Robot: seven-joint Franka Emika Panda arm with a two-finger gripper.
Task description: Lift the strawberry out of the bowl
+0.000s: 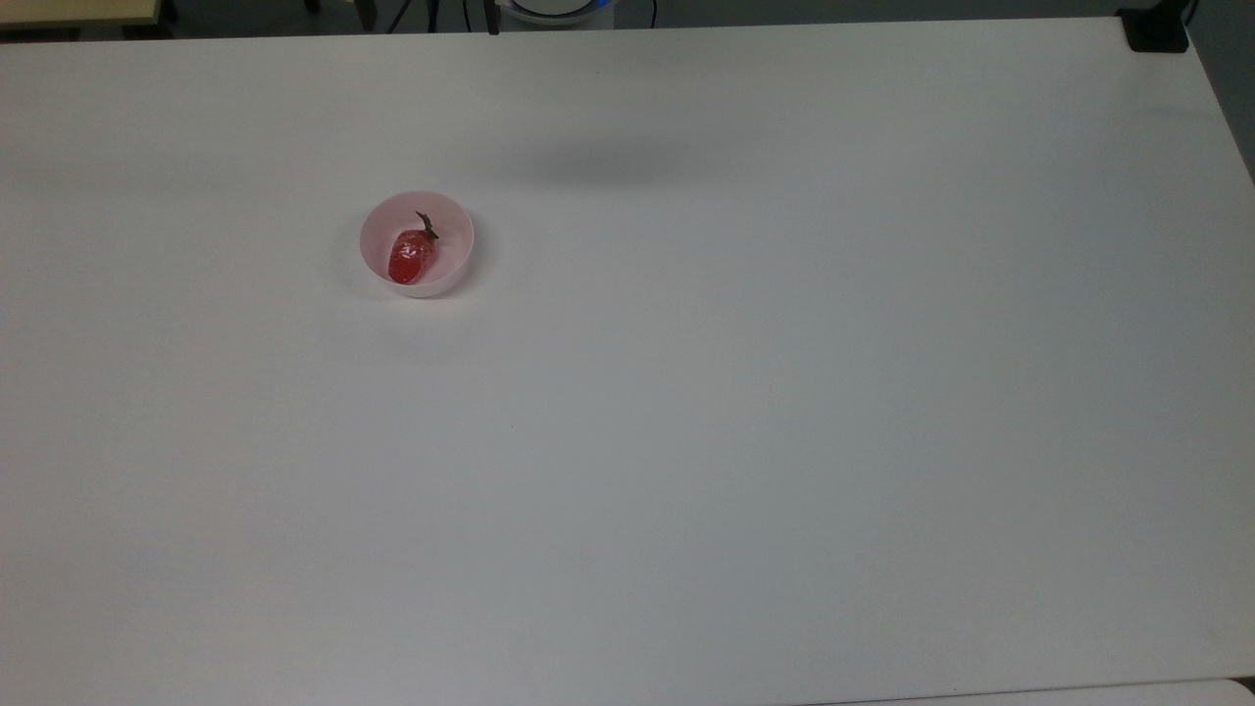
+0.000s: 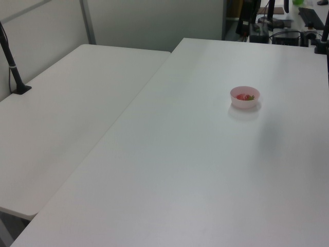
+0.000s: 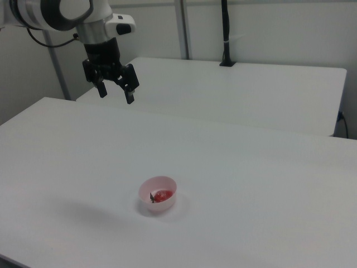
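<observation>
Where the white bench (image 1: 745,412) spreads across the top view, a pale pink bowl (image 1: 453,233) sitting upright toward the top view's left, well apart from every edge. Inside the bowl, a glossy red strawberry (image 1: 408,259), lying on its side, red body toward the lower left of the bowl's inside, dark green cap (image 1: 427,226) pointing up and to the right against the inner wall. Faint soft shadow on the bench just above and to the right of the bowl in the top view.

In the left view, same bowl (image 2: 244,99) toward the left view's right, on the nearer of two white benches pushed edge to edge; strawberry (image 2: 242,96) showing as a small red spot with a touch of green at its right. Second bench (image 2: 61,118) at the left view's left, with a black pole (image 2: 11,64) standing on it.

In the right view, bowl (image 3: 165,183) low and near the middle, strawberry (image 3: 162,195) resting within. Tool (image 3: 116,91) high at the right view's upper left, hanging well above the bench and well apart from the bowl, black fingers (image 3: 130,89) spread wide with nothing between them, pointing downward. White arm (image 3: 56,14) reaching in from the upper left corner. The same black pole (image 3: 226,33) upright on the far bench.
</observation>
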